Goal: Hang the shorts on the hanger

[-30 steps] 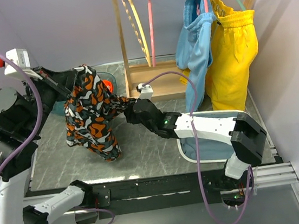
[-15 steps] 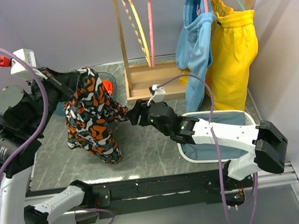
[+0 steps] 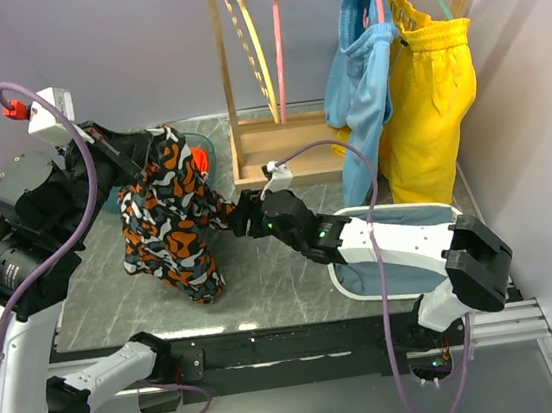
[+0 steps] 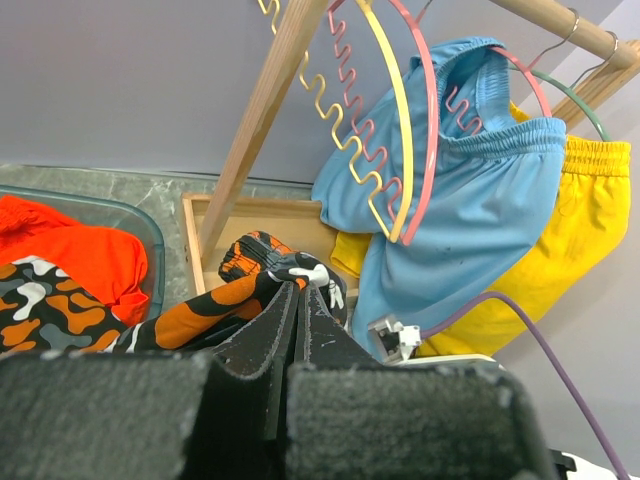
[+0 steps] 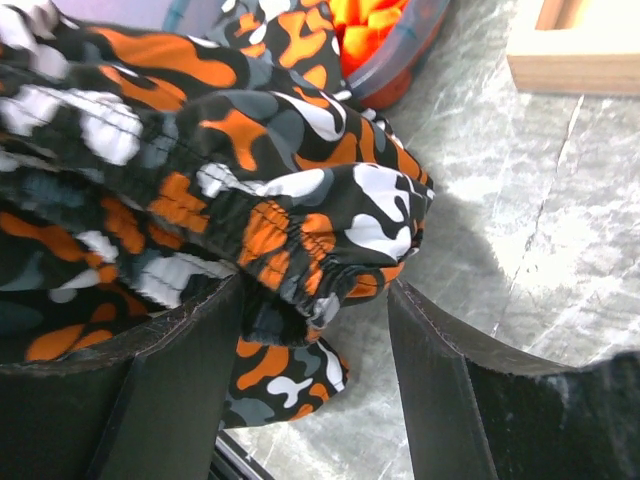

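left gripper (image 4: 295,292) pinched shut on hanging shorts (image 3: 167,220), right gripper (image 5: 315,292) jaws apart straddling their bunched edge, probably unclamped

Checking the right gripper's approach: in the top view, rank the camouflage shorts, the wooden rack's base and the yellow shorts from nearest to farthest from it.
1. Camouflage shorts, at the right gripper, waistband between its open jaws.
2. Wooden rack base, just behind it.
3. Yellow shorts, hanging far right.
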You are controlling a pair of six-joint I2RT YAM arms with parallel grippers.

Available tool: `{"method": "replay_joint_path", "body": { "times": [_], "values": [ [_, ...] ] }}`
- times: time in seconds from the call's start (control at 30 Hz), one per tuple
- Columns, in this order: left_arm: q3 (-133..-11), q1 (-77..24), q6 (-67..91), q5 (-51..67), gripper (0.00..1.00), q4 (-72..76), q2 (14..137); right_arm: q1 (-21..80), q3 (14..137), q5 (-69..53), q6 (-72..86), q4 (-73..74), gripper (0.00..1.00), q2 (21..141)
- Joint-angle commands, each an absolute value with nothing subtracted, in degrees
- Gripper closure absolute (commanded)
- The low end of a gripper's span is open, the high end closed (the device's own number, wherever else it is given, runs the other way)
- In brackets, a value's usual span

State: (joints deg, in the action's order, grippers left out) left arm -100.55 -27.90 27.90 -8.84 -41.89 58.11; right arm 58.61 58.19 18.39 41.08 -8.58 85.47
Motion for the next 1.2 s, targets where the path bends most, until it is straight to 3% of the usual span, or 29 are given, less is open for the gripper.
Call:
{"method": "replay_joint_path", "body": {
  "times": [0.0, 0.13, 0.2, 0.23, 0.27, 0.3, 0.37, 0.57, 0.77, 0.8, 0.9, 1.0, 1.07, 1.1, 1.17],
  "values": [
    [-100.9, -28.1, 27.8, -7.8, 0.99, -40.0, 57.7, 58.7, 61.3, 18.5, 42.2, -10.5, 0.33, 88.2],
    [-100.4, -28.0, 27.9, -8.1, 0.99, -40.1, 57.6, 58.4, 64.3, 21.4, 40.7, -11.0, 0.36, 91.4],
    [-99.8, -28.1, 28.0, -7.9, 0.99, -40.1, 57.6, 58.0, 66.3, 22.5, 39.6, -11.7, 0.46, 92.6],
    [-99.4, -28.1, 28.4, -8.0, 0.99, -40.1, 57.6, 57.8, 66.8, 22.9, 38.3, -11.8, 0.54, 93.5],
    [-98.6, -28.1, 28.5, -8.3, 0.99, -40.1, 57.5, 57.8, 67.3, 24.1, 37.8, -12.0, 0.73, 93.9],
    [-98.2, -28.1, 28.6, -8.6, 0.99, -40.0, 57.0, 57.7, 68.3, 25.0, 36.8, -11.5, 0.84, 94.0],
    [-96.5, -28.1, 28.9, -9.3, 0.99, -39.7, 56.3, 57.6, 68.7, 27.8, 36.0, -9.4, 1.0, 93.1],
    [-87.6, -28.1, 30.9, -12.2, 0.99, -37.7, 52.8, 58.4, 66.6, 31.5, 34.1, -2.7, 1.0, 82.7],
    [-76.7, -28.1, 29.6, -15.0, 0.9, -36.1, 49.6, 61.6, 67.3, 36.3, 32.2, 6.1, 1.0, 72.6],
    [-75.6, -28.1, 30.2, -15.4, 0.82, -35.8, 48.8, 62.0, 67.8, 37.1, 31.5, 6.7, 1.0, 70.4],
    [-72.3, -28.1, 30.8, -14.1, 0.7, -34.5, 48.1, 63.4, 71.1, 38.8, 30.7, 11.8, 1.0, 67.7],
    [-69.9, -28.1, 30.7, -11.8, 0.63, -33.9, 48.3, 66.3, 73.5, 43.0, 29.2, 15.2, 1.0, 66.0],
    [-67.9, -28.1, 30.9, -10.1, 0.46, -33.3, 48.0, 66.8, 74.0, 44.8, 28.8, 16.9, 1.0, 65.6],
    [-67.1, -28.0, 30.9, -8.3, 0.28, -32.5, 47.7, 66.7, 73.7, 45.4, 28.1, 17.0, 1.0, 65.7],
    [-65.3, -28.1, 30.8, -7.1, 0.22, -32.6, 47.0, 66.6, 73.7, 48.1, 27.9, 19.3, 1.0, 66.4]
  ]
}}
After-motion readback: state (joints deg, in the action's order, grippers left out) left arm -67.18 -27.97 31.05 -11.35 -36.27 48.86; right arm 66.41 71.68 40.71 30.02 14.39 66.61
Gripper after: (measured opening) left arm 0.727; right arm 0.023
